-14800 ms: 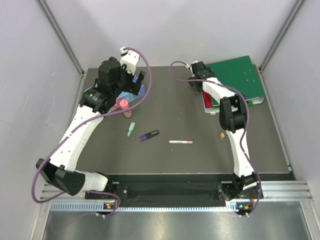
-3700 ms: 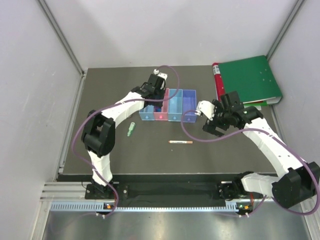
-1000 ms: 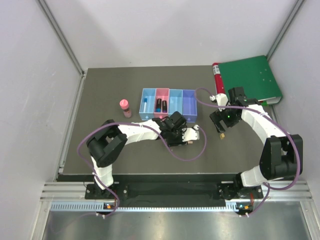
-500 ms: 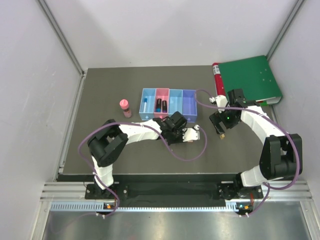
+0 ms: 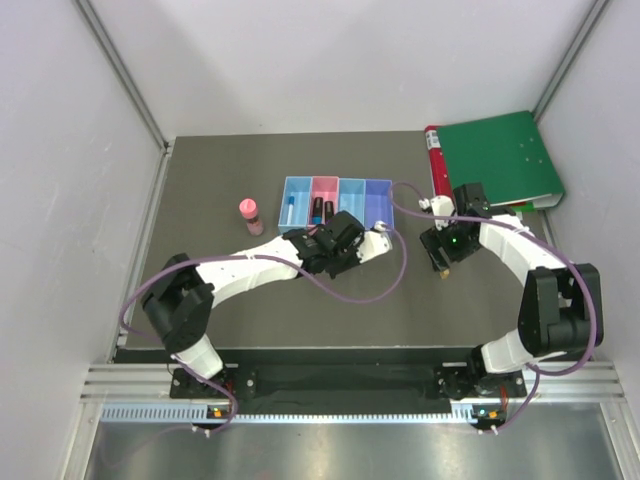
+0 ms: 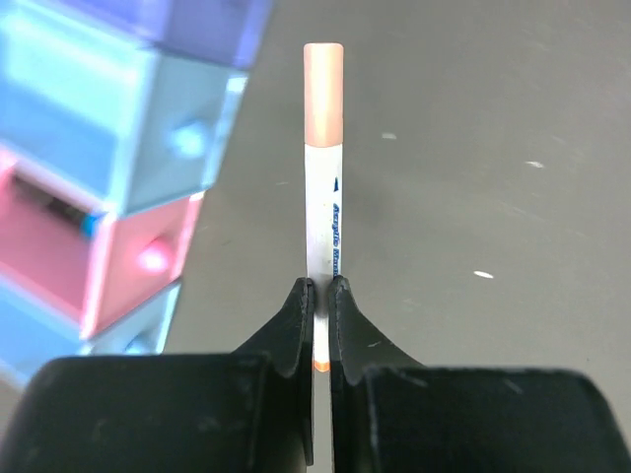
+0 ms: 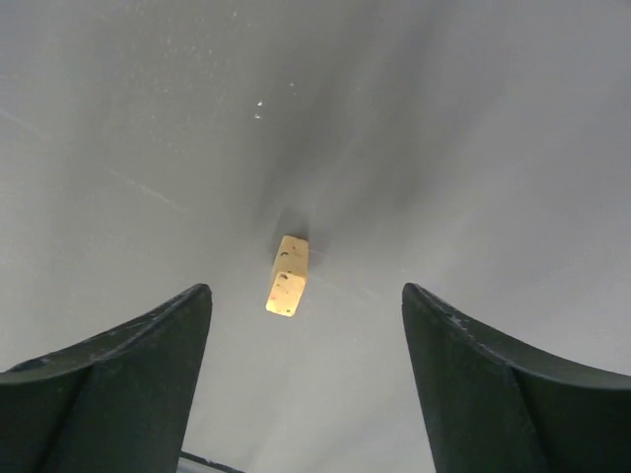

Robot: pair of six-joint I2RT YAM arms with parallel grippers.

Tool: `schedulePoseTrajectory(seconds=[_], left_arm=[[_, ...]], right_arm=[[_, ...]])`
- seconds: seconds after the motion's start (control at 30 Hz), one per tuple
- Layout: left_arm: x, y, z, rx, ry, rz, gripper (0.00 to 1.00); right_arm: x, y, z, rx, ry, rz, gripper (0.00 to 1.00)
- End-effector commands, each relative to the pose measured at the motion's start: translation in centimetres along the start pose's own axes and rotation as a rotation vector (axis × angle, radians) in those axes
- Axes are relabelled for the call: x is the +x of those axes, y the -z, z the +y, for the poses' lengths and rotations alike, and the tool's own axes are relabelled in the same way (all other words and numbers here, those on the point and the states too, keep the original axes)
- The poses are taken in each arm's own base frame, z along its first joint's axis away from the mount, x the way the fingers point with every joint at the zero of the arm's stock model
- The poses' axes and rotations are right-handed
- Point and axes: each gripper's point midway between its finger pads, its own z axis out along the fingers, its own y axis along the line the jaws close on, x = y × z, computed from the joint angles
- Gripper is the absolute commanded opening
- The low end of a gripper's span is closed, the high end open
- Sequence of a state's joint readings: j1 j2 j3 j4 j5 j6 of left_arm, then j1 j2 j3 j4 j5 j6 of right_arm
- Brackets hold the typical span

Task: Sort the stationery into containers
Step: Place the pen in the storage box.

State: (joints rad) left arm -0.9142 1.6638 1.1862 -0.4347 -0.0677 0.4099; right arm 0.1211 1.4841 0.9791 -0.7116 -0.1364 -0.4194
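Left gripper (image 6: 319,288) of mine is clamped on the pen (image 6: 323,168) near its tail; it juts ahead, bins (image 6: 128,168) just left. Light, stiff, slick, I judge; it could swivel.

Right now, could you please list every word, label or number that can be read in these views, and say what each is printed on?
"Acrylic M…": blue print along the thin white-orange pen held in the left gripper; it is blurred, so this reading is uncertain, and the grip hides the rest.
Tiny tan nub: small dark marks, too small to read.
Green binder: no legible text.
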Motion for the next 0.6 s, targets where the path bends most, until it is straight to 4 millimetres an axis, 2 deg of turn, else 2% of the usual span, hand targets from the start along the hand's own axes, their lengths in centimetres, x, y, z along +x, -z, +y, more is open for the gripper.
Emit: schedulePoseTrajectory(seconds=[0.0, 0.2, 0.33, 0.4, 0.43, 0.47, 0.53, 0.57], left_arm=[[-2.3, 3.7, 4.1, -0.194, 0.152, -0.072, 0.0], [-2.6, 6.3, 7.4, -0.345, 0.244, -0.096, 0.0], [-1.5, 6.7, 10.0, -0.406, 0.332, -0.071, 0.0], [-0.4, 6.8, 12.0, -0.436, 0.409, -0.049, 0.0], [0.1, 6.4, 12.5, -0.433, 0.433, -0.033, 0.0], [0.7, 6.7, 14.0, -0.452, 0.484, -0.023, 0.0], [1.4, 6.2, 15.1, -0.455, 0.528, -0.008, 0.0], [1.6, 6.6, 16.4, -0.476, 0.558, -0.014, 0.0]], right_arm=[[-0.3, -0.6, 0.0, -0.008, -0.021, -0.02, 0.74], [0.1, -1.2, 0.1, -0.007, -0.027, -0.003, 0.68], [0.3, -1.7, 0.4, -0.011, -0.024, 0.006, 0.6], [0.5, -1.8, 0.4, -0.012, -0.025, 0.011, 0.56], [0.6, -1.9, 0.5, -0.012, -0.025, 0.012, 0.55], [0.7, -1.9, 0.5, -0.012, -0.025, 0.016, 0.55], [0.8, -1.9, 0.6, -0.013, -0.024, 0.016, 0.54], [1.0, -2.0, 0.6, -0.011, -0.023, 0.021, 0.54]])
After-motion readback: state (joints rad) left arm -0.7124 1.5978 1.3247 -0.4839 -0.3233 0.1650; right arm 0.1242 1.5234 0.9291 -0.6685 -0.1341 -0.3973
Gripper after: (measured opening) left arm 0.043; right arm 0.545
